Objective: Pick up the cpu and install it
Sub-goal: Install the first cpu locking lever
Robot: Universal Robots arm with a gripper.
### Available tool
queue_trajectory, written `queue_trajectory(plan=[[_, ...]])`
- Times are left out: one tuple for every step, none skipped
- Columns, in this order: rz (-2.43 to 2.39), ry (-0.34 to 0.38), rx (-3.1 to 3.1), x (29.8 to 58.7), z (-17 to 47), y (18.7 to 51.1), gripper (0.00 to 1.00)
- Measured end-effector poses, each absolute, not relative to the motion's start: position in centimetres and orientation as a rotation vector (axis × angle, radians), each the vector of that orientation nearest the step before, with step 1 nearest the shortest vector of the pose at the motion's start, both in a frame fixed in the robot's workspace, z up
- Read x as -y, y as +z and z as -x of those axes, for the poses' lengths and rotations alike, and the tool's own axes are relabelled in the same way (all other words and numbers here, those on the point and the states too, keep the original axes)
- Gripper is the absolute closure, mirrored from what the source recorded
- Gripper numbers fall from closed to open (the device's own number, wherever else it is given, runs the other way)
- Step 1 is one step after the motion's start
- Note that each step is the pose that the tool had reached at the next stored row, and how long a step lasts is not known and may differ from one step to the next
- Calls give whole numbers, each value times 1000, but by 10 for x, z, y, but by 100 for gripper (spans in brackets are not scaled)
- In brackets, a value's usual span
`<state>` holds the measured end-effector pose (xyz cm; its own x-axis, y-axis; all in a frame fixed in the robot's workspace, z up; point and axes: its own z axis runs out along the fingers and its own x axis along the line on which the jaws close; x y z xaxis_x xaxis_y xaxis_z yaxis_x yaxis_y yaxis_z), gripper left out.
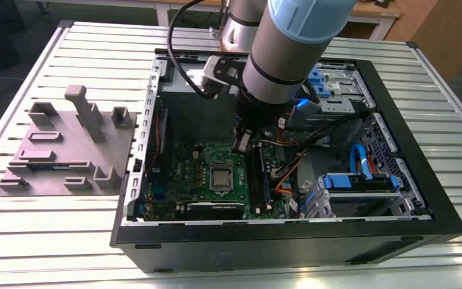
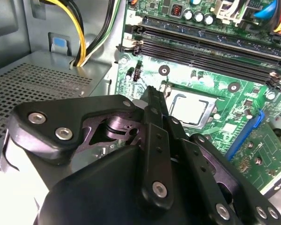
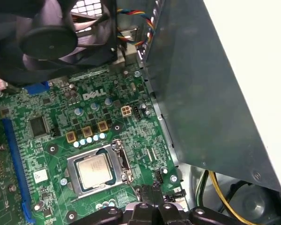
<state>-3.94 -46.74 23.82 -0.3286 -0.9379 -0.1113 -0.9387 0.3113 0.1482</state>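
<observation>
Pressed together and holding nothing, the claw (image 2: pixel 152 96) hangs inside the open computer case (image 1: pixel 423 198), its fingertips (image 3: pixel 152 194) just above the green board (image 1: pixel 195 168) and close beside the socket. The chip (image 1: pixel 221 177) lies flat in that socket, its silver-grey top showing in both wrist views (image 3: pixel 94 170) (image 2: pixel 189 108), framed by a thin metal bracket. Black memory slots (image 2: pixel 210 47) run alongside the socket, and a blue slot (image 3: pixel 16 164) lies on its far side.

A black fan (image 3: pixel 51 37) sits at one end of the board, and the grey power box (image 3: pixel 215 84) rises as a wall beside it, with yellow and black wires (image 2: pixel 91 33) trailing from near it. Blue drive brackets (image 1: pixel 360 180) and orange wires fill the case's side toward the exterior view's right.

The case lies on its side on a table (image 1: pixel 38 241) of pale ribbed metal slats. On the exterior view's left of it, well apart from the case's inside, a flat grey tray (image 1: pixel 62 156) with upright blocks and recesses rests on the slats. Beyond the table are a wooden desk (image 1: pixel 423 24) and a dark floor.
</observation>
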Motion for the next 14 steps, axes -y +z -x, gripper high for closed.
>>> queue_trajectory(plan=[[1827,292,-2534,468,39,238,90],[1831,292,-2532,468,39,238,90],[1832,292,-2531,468,39,238,90],[1833,292,-2531,468,39,238,90],[1833,292,-2531,468,39,238,90],[1833,292,-2531,468,39,238,90],[1833,292,-2531,468,39,238,90],[1833,292,-2531,468,39,238,90],[1834,292,-2530,468,39,238,90],[1843,292,-2524,468,40,238,90],[1857,292,-2515,468,40,238,90],[1874,292,-2504,468,40,238,90],[1890,292,-2492,468,40,238,90],[1905,290,-2482,468,40,238,90]])
